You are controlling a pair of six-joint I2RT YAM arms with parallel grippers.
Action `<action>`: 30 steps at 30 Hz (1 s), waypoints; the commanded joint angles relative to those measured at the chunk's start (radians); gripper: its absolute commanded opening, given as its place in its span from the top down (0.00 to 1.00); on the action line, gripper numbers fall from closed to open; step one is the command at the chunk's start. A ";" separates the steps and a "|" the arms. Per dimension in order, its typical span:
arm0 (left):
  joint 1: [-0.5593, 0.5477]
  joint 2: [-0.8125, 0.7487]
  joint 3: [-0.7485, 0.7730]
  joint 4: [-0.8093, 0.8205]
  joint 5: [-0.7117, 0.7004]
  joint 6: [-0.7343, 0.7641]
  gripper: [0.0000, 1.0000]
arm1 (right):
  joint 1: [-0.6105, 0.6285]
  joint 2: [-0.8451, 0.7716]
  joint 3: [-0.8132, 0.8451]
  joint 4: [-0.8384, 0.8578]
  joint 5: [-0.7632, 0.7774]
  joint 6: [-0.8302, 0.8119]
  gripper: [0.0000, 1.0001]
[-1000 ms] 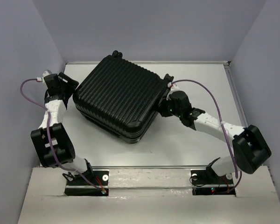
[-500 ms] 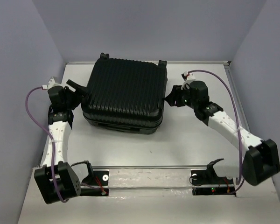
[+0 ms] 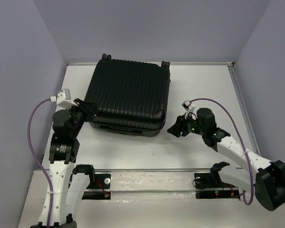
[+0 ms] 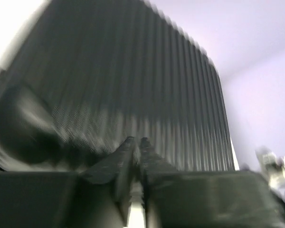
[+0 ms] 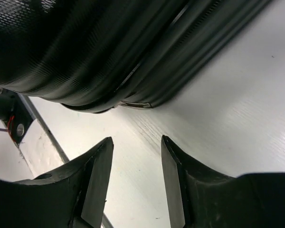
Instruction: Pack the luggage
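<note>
The luggage (image 3: 128, 95), a large black ribbed suitcase, lies closed and flat at the back of the table, square to the back wall. My left gripper (image 3: 88, 108) is at its near left corner, raised over the shell's edge. In the blurred left wrist view the fingers (image 4: 126, 152) press together with nothing between them, and the ribbed luggage (image 4: 133, 80) fills the picture. My right gripper (image 3: 174, 129) hovers low just off the near right corner. Its jaws stand open and empty over bare table in the right wrist view, gripper (image 5: 136, 140) facing the luggage (image 5: 99, 47) and a zip pull (image 5: 135, 104).
The white table (image 3: 199, 85) has a raised rim at the back and right, with grey walls close on three sides. A metal rail (image 3: 147, 170) runs along the near edge by the arm bases. Purple cables loop from both wrists.
The luggage has turned from skewed to square against the back. My left gripper shut and came nearer, to the near left corner. My right gripper opened and drew back toward the near edge.
</note>
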 commanded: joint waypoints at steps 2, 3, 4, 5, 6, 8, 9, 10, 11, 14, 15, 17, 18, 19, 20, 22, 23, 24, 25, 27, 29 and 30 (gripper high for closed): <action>-0.150 -0.122 -0.157 -0.093 0.065 -0.060 0.88 | 0.029 0.097 0.017 0.210 -0.158 -0.045 0.47; -0.184 -0.155 -0.179 -0.091 0.092 -0.097 0.91 | 0.039 0.118 0.017 0.228 -0.155 -0.051 0.47; -0.204 -0.166 -0.223 -0.082 0.105 -0.114 0.92 | 0.051 0.137 0.014 0.275 -0.153 -0.056 0.46; -0.225 -0.175 -0.245 -0.071 0.115 -0.132 0.93 | 0.066 0.169 0.012 0.299 -0.141 -0.069 0.46; -0.280 -0.186 -0.269 -0.057 0.129 -0.169 0.94 | 0.066 0.183 0.003 0.325 -0.132 -0.074 0.45; -0.353 -0.188 -0.340 0.019 0.122 -0.221 0.94 | 0.066 0.209 -0.003 0.400 -0.112 -0.082 0.45; -0.396 -0.171 -0.358 0.048 0.082 -0.246 0.94 | 0.066 0.235 -0.006 0.414 -0.109 -0.086 0.45; -0.492 -0.153 -0.380 0.100 0.056 -0.278 0.94 | 0.066 0.244 -0.009 0.453 -0.107 -0.085 0.45; -0.543 -0.127 -0.380 0.120 0.018 -0.287 0.94 | 0.075 0.249 -0.015 0.478 -0.103 -0.080 0.46; -0.676 0.002 -0.357 0.209 -0.107 -0.298 0.93 | 0.075 0.237 -0.046 0.553 -0.091 -0.071 0.47; -0.725 0.068 -0.349 0.228 -0.137 -0.294 0.93 | 0.075 0.231 -0.052 0.582 -0.077 -0.066 0.48; -0.746 0.142 -0.333 0.274 -0.166 -0.286 0.93 | 0.075 0.240 -0.055 0.602 -0.077 -0.060 0.49; -0.747 0.157 -0.330 0.286 -0.174 -0.286 0.93 | 0.085 0.249 -0.052 0.604 -0.074 -0.062 0.49; -0.747 0.169 -0.328 0.311 -0.179 -0.284 0.93 | 0.085 0.267 -0.045 0.612 -0.071 -0.065 0.50; -0.747 0.180 -0.325 0.321 -0.185 -0.284 0.93 | 0.085 0.277 -0.044 0.624 -0.071 -0.065 0.51; -0.747 0.205 -0.313 0.329 -0.220 -0.272 0.93 | 0.085 0.289 -0.057 0.677 -0.060 -0.053 0.53; -0.747 0.212 -0.308 0.335 -0.240 -0.269 0.93 | 0.094 0.289 -0.063 0.699 -0.060 -0.048 0.54; -0.747 0.226 -0.306 0.341 -0.246 -0.265 0.93 | 0.094 0.289 -0.075 0.719 -0.055 -0.040 0.58; -0.747 0.234 -0.303 0.348 -0.248 -0.263 0.93 | 0.094 0.289 -0.078 0.742 -0.052 -0.034 0.60; -0.749 0.254 -0.299 0.374 -0.249 -0.263 0.93 | 0.094 0.292 -0.083 0.785 -0.045 -0.022 0.70; -0.749 0.266 -0.297 0.395 -0.251 -0.264 0.93 | 0.103 0.294 -0.090 0.822 -0.025 -0.008 0.83; -0.747 0.277 -0.296 0.401 -0.253 -0.264 0.93 | 0.103 0.294 -0.095 0.831 -0.017 -0.004 0.86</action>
